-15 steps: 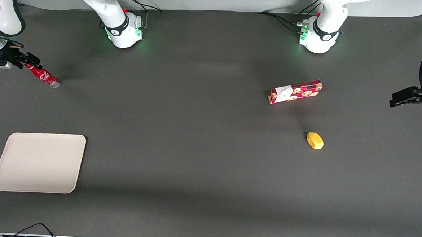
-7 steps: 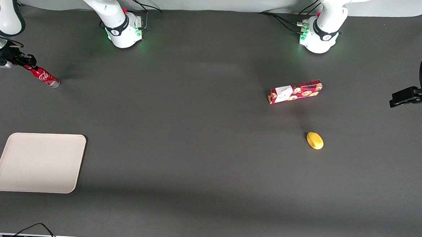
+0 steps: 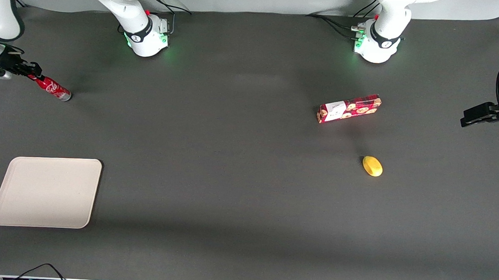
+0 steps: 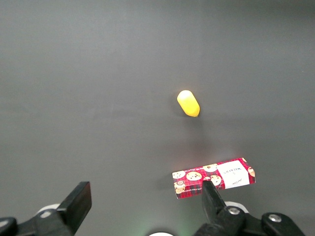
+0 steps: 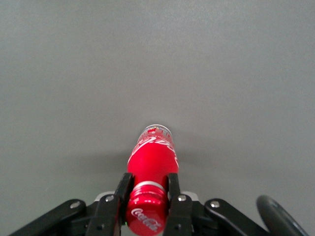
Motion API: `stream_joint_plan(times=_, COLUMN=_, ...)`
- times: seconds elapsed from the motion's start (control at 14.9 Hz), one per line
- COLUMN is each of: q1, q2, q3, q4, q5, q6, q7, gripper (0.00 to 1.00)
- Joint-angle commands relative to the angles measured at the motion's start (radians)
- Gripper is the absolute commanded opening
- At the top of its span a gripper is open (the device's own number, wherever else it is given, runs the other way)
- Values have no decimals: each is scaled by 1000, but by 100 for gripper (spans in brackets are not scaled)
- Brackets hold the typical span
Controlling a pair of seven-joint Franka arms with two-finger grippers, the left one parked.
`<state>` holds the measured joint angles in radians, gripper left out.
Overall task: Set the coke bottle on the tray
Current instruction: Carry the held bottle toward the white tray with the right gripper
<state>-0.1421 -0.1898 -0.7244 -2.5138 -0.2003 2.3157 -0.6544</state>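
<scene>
The coke bottle [image 3: 53,88] is a small red bottle with white script, a red cap and a silvery base. It stands upright at the working arm's end of the table, farther from the front camera than the tray [image 3: 46,192]. My gripper [image 3: 31,72] is shut on the bottle's neck and cap, above the table. In the right wrist view the fingers [image 5: 122,189] clamp the cap on both sides, and the bottle [image 5: 152,162] points down at the bare mat. The cream-beige tray lies flat and holds nothing.
A red snack box with cookie pictures [image 3: 348,108] and a yellow lemon-like object [image 3: 372,166] lie toward the parked arm's end of the table. Both also show in the left wrist view, the box [image 4: 213,178] and the yellow object [image 4: 188,103].
My gripper with the coke bottle has barely moved. The tray, snack box and yellow object have not moved.
</scene>
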Motion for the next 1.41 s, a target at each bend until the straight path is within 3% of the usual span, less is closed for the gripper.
stream_joint_plan(times=0.0, q1=6, q2=-33, q3=58, q4=234, q5=-11, q6=-260, q7=4, gripper=0)
stream_joint_plan(times=0.27, q1=7, q2=22, q3=163, q4=497, q5=-8, q6=-439, q7=41, gripper=0)
stream_joint_plan(times=0.67, q1=-1, q2=269, q3=335, q4=1002, q5=-2, q6=-697, q7=85, gripper=0)
stream_joint_plan(times=0.81, q1=-8, q2=364, q3=367, q4=1119, q5=5, q6=-714, q7=85, gripper=0)
stream_joint_plan(times=1.01, q1=-20, q2=531, q3=362, q4=1288, q5=120, q6=-711, q7=82, gripper=0)
stream_joint_plan(times=1.14, q1=-45, q2=637, q3=369, q4=1394, q5=125, q6=-701, q7=72, gripper=0)
stream_joint_plan(times=1.34, q1=-114, q2=742, q3=402, q4=1443, q5=182, q6=-620, q7=64, gripper=0)
